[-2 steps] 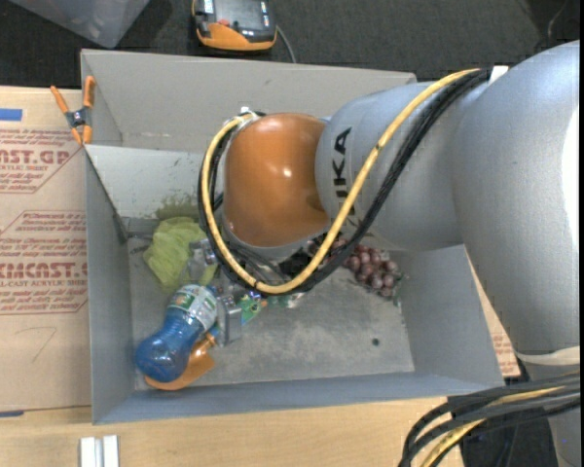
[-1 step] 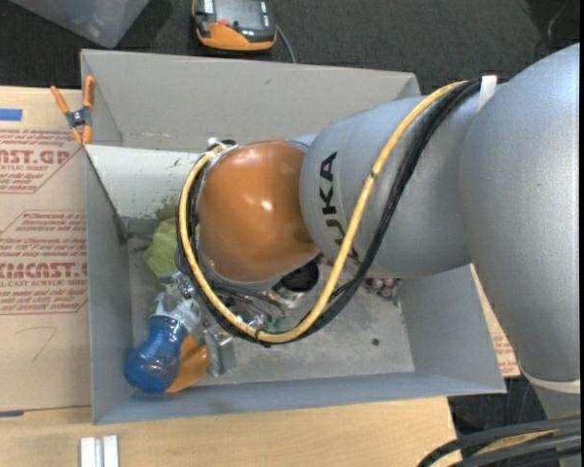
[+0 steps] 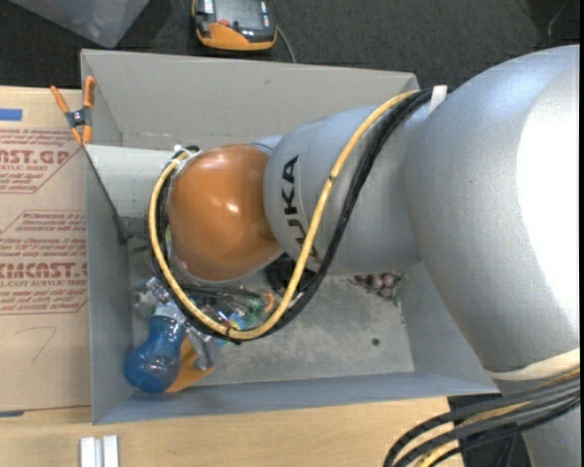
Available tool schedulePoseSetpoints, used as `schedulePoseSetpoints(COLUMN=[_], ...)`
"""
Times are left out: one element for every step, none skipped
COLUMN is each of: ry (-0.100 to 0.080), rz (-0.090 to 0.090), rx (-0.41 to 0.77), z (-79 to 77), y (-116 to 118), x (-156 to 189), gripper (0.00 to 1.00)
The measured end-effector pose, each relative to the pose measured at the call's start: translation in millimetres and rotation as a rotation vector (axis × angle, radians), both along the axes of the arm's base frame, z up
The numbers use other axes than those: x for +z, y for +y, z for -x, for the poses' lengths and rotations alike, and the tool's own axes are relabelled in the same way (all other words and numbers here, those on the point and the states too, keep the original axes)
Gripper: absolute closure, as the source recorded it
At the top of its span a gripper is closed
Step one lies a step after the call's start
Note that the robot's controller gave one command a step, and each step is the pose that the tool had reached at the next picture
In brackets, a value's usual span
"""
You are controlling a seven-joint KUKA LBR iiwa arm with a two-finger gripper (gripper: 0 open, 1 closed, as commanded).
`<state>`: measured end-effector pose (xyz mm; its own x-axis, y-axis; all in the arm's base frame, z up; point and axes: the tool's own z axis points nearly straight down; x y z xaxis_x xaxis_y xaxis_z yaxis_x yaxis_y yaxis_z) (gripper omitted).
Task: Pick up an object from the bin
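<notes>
By the near wall of the bin [image 3: 273, 397], in its left corner, lies a blue bulb-shaped thing [image 3: 154, 360] with an orange scrap [image 3: 187, 377] touching it. Just beyond, a heap of small things [image 3: 229, 309] sits under the arm's orange cover [image 3: 219, 212], which hides the gripper; whether it is released or clenched cannot be told. Nothing looks lifted, so I judge the pick not yet done.
</notes>
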<state>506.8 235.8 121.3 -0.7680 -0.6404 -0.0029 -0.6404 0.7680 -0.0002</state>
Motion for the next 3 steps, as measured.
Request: schedulePoseSetpoints(ry=[-0.012, -0.009, -0.009], rz=[-0.006, -0.004, -0.004], rx=[0.259, 0.377, 0.377], z=[24.9, 13.8, 13.7], y=[1.7, -0.1, -0.1], x=[-50.8, -50.5, -50.5], gripper=[0.0, 1.0, 1.0])
